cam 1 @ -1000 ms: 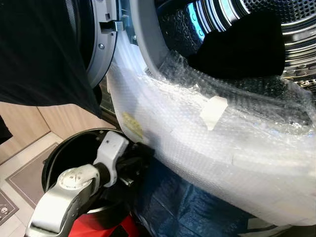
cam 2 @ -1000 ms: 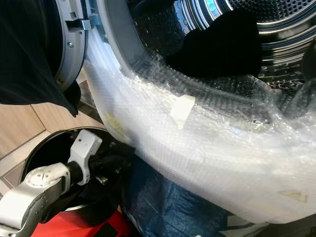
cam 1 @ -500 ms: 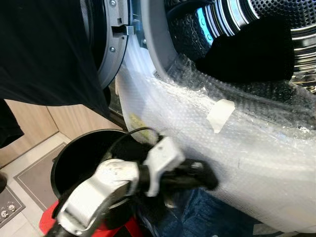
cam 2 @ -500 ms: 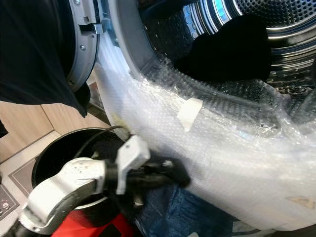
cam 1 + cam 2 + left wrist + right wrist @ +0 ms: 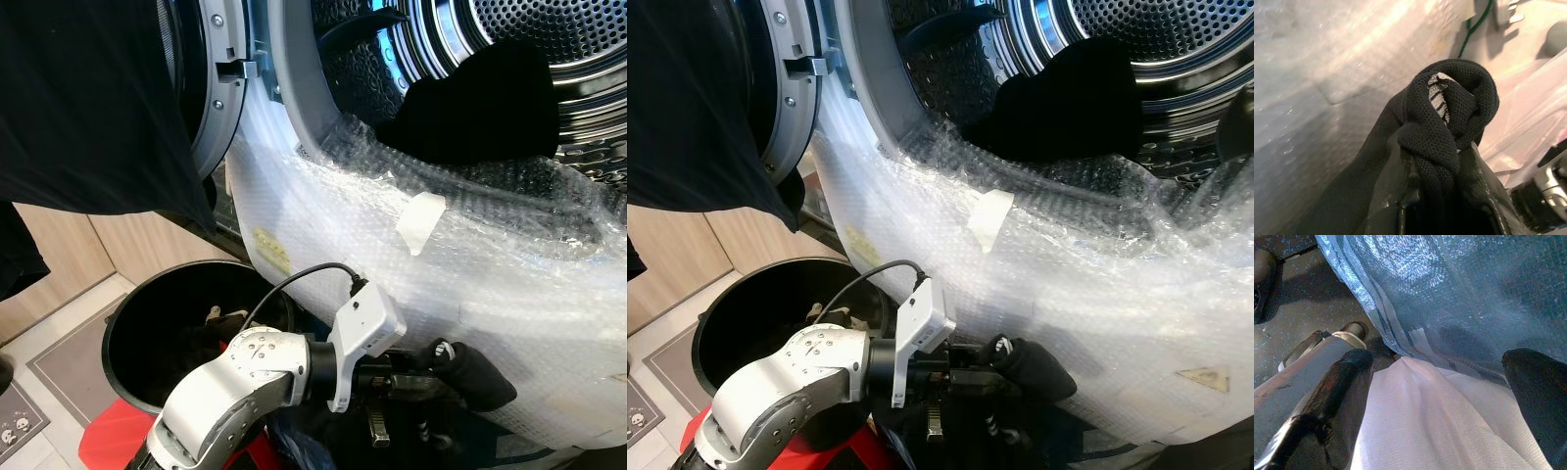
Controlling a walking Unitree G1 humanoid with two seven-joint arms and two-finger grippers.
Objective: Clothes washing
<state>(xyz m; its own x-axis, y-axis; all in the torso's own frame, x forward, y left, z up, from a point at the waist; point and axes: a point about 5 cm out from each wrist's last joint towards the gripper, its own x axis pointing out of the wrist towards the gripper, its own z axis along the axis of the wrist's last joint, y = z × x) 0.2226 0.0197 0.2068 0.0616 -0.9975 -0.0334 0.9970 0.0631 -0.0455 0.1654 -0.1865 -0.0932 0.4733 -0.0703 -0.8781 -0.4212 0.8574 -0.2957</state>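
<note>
Below the washer drum (image 5: 549,59), the left gripper (image 5: 460,377), jaws pinching a black garment (image 5: 1449,127), risks snagging it on bubble wrap (image 5: 441,264); right jaws spread.

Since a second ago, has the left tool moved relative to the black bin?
Yes. The left tool has come up out of the black bin, moving right along the bubble-wrapped washer front, shut on a black garment.

home laundry corner: washer drum (image 5: 549,39)
</note>
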